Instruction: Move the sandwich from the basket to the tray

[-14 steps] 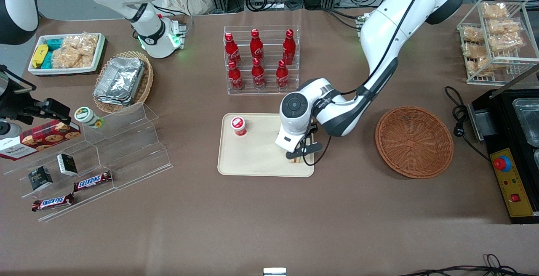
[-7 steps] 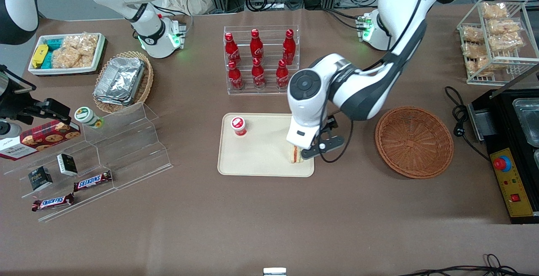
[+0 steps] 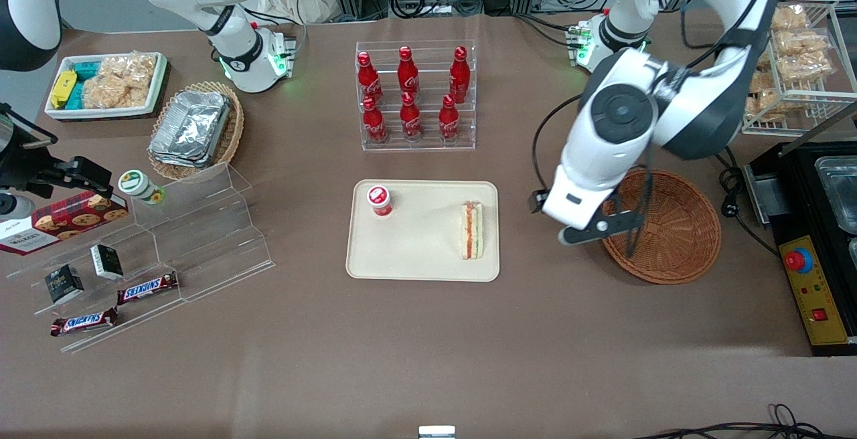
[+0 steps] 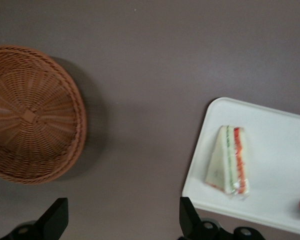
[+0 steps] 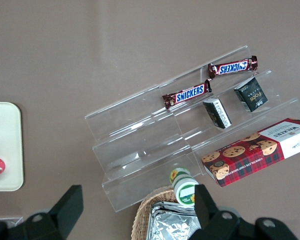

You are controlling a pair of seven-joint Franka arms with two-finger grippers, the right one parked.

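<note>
Sandwich [image 3: 472, 230] lies flat on the tray [image 3: 415, 251], near the edge closest to the basket [image 3: 659, 225]. The tool [image 4: 122, 220] hangs above the bare counter [image 3: 428, 345] between tray and basket, fingers [image 4: 55, 220] spread wide, gripping nothing.

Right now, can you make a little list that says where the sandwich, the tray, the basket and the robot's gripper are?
sandwich: lying on the tray, near its edge toward the basket
tray: also holds a red-capped cup
basket: nothing in it
gripper: open, holding nothing, raised between tray and basket
task: looks done
</note>
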